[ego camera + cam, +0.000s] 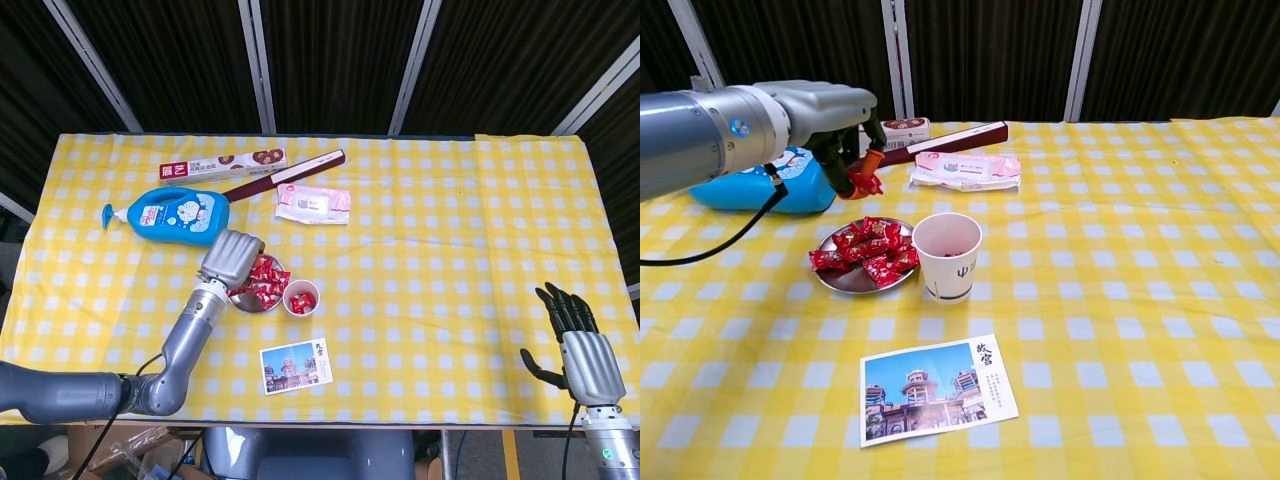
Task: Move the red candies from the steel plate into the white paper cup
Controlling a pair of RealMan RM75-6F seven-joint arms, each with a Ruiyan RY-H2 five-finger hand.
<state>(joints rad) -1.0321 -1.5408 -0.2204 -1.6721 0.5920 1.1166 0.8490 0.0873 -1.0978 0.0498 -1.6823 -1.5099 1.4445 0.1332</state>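
In the head view the left hand [231,258] covers the far-left rim of the steel plate [243,299], and the candy it pinches cannot be seen there. In the chest view the left arm hides part of the blue bottle [750,190] behind the plate. The print on the white paper cup [948,257] has a character that looks like 中.
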